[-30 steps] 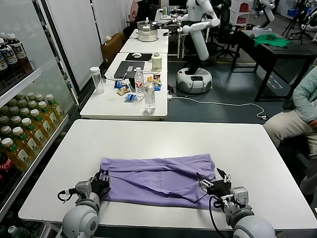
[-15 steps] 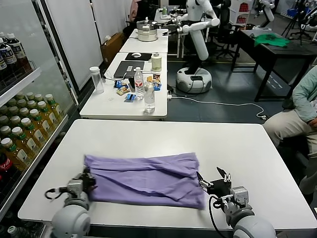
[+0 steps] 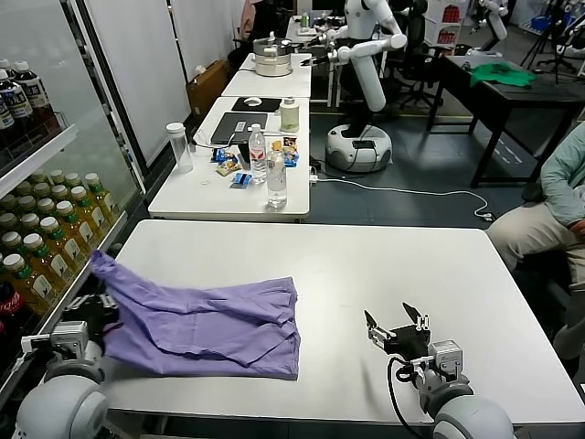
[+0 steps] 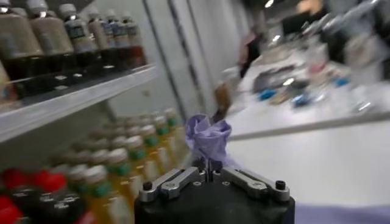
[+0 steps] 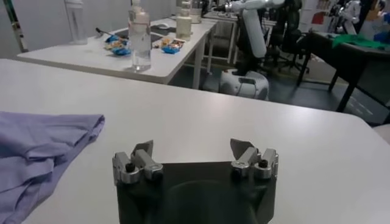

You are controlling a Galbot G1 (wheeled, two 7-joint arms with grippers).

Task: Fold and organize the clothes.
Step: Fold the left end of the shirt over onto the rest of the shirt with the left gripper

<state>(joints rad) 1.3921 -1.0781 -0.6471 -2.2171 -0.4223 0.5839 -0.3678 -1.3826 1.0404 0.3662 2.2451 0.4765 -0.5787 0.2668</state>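
The left gripper [image 4: 207, 172], at the table's [image 3: 384, 256] near-left edge, pinches the lavender T-shirt [image 3: 206, 320], which stretches rightward across the table; the right gripper [image 3: 398, 322], jaws open, waits well apart beyond its right end.

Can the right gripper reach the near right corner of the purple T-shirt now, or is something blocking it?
Probably yes: the right gripper is open, and only bare table lies between it and the T-shirt.

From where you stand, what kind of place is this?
Probably a robotics lab or test room: another white robot stands among the work tables, a drinks cooler stocked with bottles stands on the left, and a lavender T-shirt lies on the white table.
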